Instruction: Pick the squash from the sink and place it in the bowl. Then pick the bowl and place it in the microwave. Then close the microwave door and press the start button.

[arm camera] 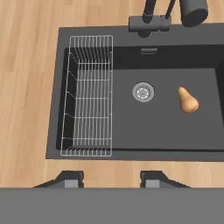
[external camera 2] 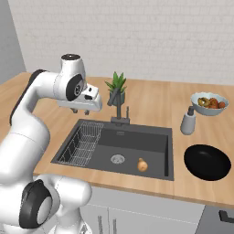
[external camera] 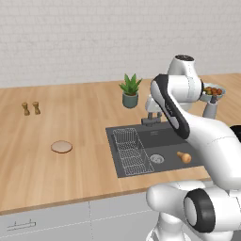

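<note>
The small orange-tan squash (arm camera: 188, 100) lies on the floor of the dark grey sink (arm camera: 166, 127), right of the round drain (arm camera: 143, 92), with its narrow neck pointing away from me. It also shows in the sink (external camera 2: 137, 141) as the squash (external camera 2: 142, 165) and as the squash (external camera: 184, 156). My gripper (external camera 2: 82, 111) hangs high over the sink's left rim, above the wire rack (external camera 2: 84, 144). The gripper (arm camera: 111, 179) is open with nothing between its fingertips (arm camera: 72, 179). The glossy black bowl (external camera 2: 207, 162) sits empty on the counter right of the sink.
A black faucet (external camera 2: 119, 112) and a potted plant (external camera 2: 116, 89) stand behind the sink. A soap dispenser (external camera 2: 187, 122) and a pale dish of fruit (external camera 2: 209, 103) are behind the bowl. Two shakers (external camera: 30, 108) and a round wooden disc (external camera: 61, 147) lie on the left counter.
</note>
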